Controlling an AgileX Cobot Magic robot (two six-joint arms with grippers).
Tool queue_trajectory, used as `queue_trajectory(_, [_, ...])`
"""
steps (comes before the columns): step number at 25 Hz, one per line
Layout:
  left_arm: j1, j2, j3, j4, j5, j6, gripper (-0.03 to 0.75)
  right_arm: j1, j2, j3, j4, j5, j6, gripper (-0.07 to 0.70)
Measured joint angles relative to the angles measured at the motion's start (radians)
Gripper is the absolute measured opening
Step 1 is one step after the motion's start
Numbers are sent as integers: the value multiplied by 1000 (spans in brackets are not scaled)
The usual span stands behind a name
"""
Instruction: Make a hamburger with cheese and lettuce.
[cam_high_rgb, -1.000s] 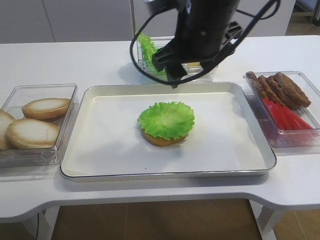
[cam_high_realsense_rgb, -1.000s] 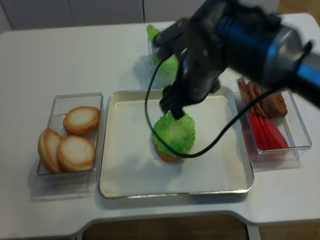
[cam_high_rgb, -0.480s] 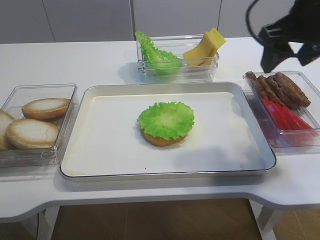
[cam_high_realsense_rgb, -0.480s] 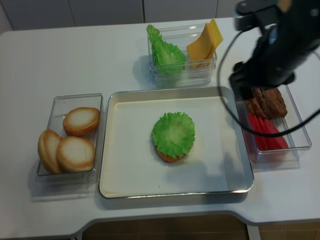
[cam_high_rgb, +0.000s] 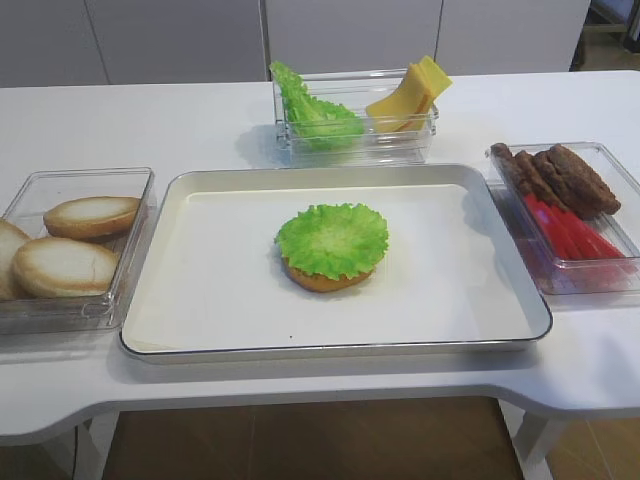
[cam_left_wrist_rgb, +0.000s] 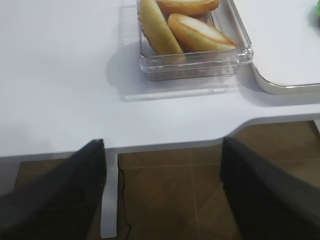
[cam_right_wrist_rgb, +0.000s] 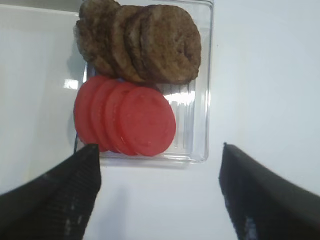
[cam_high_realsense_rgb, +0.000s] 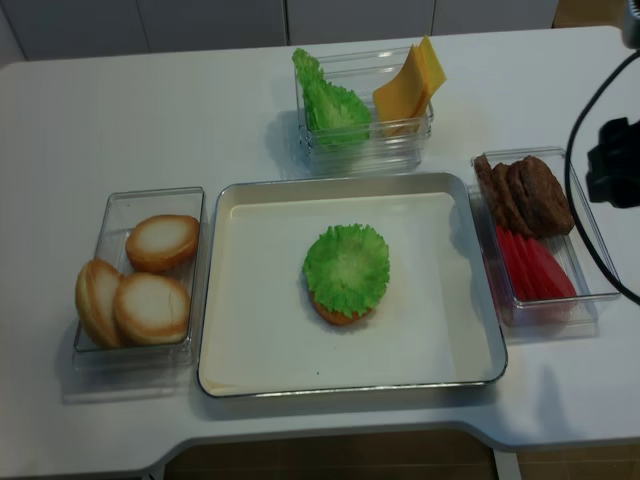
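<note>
Hovering above the patty box (cam_right_wrist_rgb: 150, 82), right gripper (cam_right_wrist_rgb: 157, 192) spread wide, empty, left gripper (cam_left_wrist_rgb: 162, 192) likewise wide, empty

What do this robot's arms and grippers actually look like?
Little of them shows. The right gripper has two broad black fingers with a matte, slightly speckled surface. The left gripper has similar dark, blunt fingers. In the realsense view, a black arm section with a thin black cable looping beside it sits at the right edge.
</note>
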Motion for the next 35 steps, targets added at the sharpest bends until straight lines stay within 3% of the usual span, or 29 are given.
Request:
queue_trajectory(8, [0, 0, 0, 0, 0, 0, 531, 0, -174, 16, 6, 66, 30, 558])
queue_trajectory(22, [0, 0, 0, 0, 0, 0, 531, 0, -722, 306, -16, 193, 61, 557])
queue_trajectory(30, [0, 0, 0, 0, 0, 0, 530, 0, -1002, 410, -27, 200, 61, 556])
queue_trajectory(35, [0, 0, 0, 0, 0, 0, 531, 0, -1155, 483, -28, 205, -4, 545])
